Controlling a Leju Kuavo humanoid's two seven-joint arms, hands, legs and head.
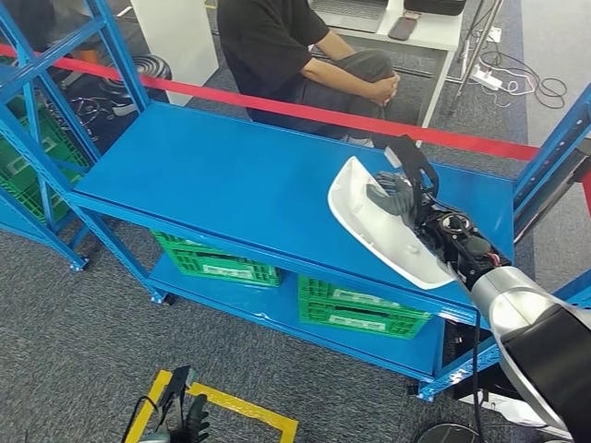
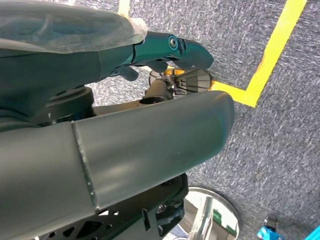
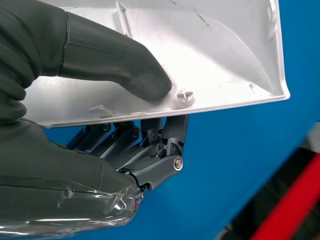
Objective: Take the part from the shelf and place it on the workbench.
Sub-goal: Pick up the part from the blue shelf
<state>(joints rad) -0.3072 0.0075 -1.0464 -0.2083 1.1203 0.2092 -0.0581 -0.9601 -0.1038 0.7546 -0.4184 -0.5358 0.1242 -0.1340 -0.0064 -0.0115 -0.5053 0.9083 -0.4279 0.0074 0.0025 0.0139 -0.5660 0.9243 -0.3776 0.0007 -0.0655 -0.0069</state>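
Observation:
The part (image 1: 369, 226) is a white curved plastic shell. My right hand (image 1: 403, 196) grips it over the right end of the blue shelf top (image 1: 236, 185). In the right wrist view the thumb (image 3: 124, 60) presses on the part's (image 3: 211, 60) inner face and the fingers (image 3: 151, 150) curl under its edge, with the blue surface behind. Whether the part touches the shelf I cannot tell. My left hand (image 1: 188, 420) hangs low at the bottom of the head view, above the grey carpet. Its fingers (image 2: 177, 50) lie over the floor in the left wrist view, holding nothing.
Green crates (image 1: 359, 309) stand on the lower shelf. Blue uprights (image 1: 550, 148) frame the shelf's ends. A red tape (image 1: 314, 113) runs behind it, and a seated person (image 1: 299, 55) is beyond that. Yellow floor tape (image 1: 236, 406) marks the carpet near my left hand.

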